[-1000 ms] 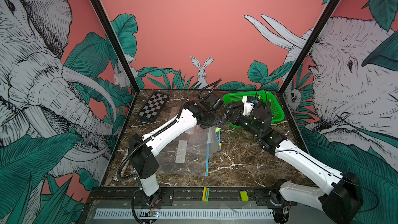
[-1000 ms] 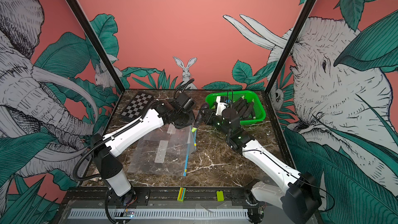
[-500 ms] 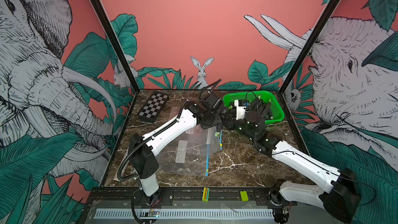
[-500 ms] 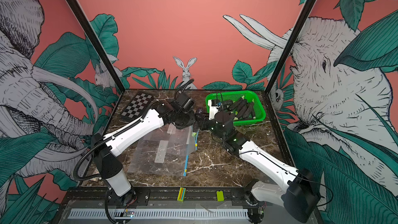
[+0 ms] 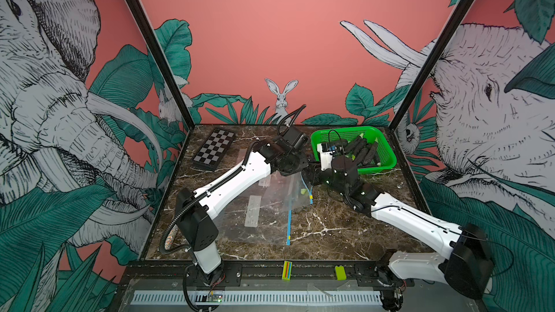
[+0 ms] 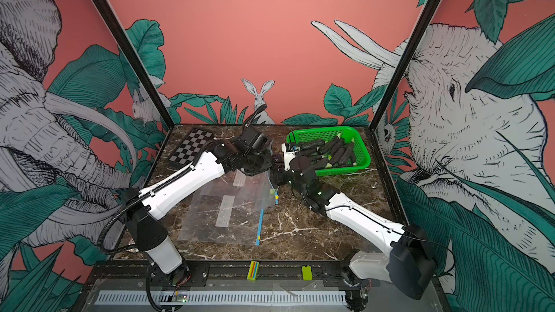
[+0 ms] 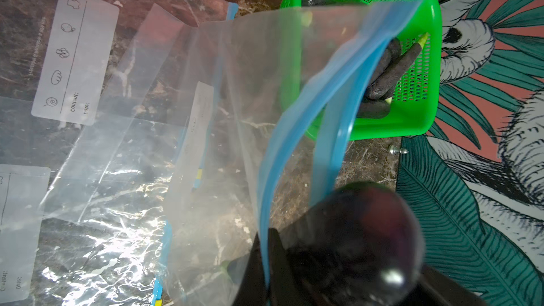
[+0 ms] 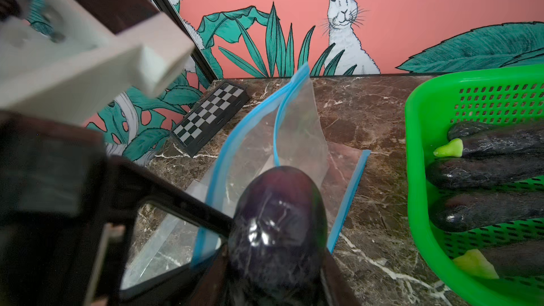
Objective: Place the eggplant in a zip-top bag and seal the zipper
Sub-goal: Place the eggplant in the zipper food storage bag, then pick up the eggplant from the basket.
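Leftward from the green basket (image 8: 418,172) comes my right gripper (image 8: 276,272), clenched around the eggplant (image 8: 279,216), now at the mouth of the zip-top bag (image 7: 235,83), mid-table. My left gripper (image 7: 266,263) pinches its blue rim, lifted.

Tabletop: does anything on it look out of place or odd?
Yes. What looks like a small silver screw lies loose on the dark marble tabletop, just beside the green plastic basket, seemingly attached to nothing.

Soft, even light fills both top views, with faint shadows; wide-angle stretch grows toward ten and two o'clock. In the left wrist view glare streaks the flat bags (image 7: 117,231); the close eggplant (image 7: 376,225) is out of focus.
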Available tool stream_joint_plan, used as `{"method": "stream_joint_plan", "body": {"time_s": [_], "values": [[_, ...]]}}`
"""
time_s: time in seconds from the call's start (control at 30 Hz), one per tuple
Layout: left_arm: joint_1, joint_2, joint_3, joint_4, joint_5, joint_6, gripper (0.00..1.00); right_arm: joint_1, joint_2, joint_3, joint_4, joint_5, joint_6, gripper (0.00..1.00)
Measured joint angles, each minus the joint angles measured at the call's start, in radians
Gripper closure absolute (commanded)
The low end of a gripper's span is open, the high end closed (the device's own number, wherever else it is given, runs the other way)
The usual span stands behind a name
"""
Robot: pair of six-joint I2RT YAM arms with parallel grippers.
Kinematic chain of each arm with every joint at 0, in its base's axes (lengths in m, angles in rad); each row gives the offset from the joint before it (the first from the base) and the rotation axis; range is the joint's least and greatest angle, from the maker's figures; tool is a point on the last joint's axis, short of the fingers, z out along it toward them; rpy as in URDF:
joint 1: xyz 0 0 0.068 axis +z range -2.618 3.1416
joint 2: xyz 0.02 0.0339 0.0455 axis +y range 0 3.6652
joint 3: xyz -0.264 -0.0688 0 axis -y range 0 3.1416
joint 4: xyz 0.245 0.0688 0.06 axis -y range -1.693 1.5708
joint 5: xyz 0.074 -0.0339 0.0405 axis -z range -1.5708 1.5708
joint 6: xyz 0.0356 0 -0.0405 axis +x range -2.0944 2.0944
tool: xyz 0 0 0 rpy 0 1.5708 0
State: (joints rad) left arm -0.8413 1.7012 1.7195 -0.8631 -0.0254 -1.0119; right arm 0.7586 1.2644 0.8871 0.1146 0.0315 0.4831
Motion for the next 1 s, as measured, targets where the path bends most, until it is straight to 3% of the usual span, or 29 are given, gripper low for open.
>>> {"method": "stream_joint_plan", "body": {"time_s": [0.13,0.3,0.63,0.83,1.0], "values": [[0.003,-0.002,0.0,0.001,0.0,0.018,1.0,0.0,0.018,0.038,-0.053,-0.005,-0.017,0.69],[0.005,-0.002,0.0,-0.004,-0.007,0.037,1.0,-0.007,0.019,0.074,-0.11,-0.043,-0.036,0.49],[0.005,-0.002,-0.001,0.003,-0.002,0.059,1.0,-0.109,-0.053,0.126,-0.249,-0.254,-0.066,0.37],[0.006,-0.002,-0.001,0.002,0.003,0.068,1.0,-0.302,-0.094,0.188,-0.384,-0.341,-0.063,0.28],[0.007,-0.002,-0.001,0.001,-0.005,0.074,1.0,-0.507,0.071,0.379,-0.538,-0.336,-0.06,0.24]]}}
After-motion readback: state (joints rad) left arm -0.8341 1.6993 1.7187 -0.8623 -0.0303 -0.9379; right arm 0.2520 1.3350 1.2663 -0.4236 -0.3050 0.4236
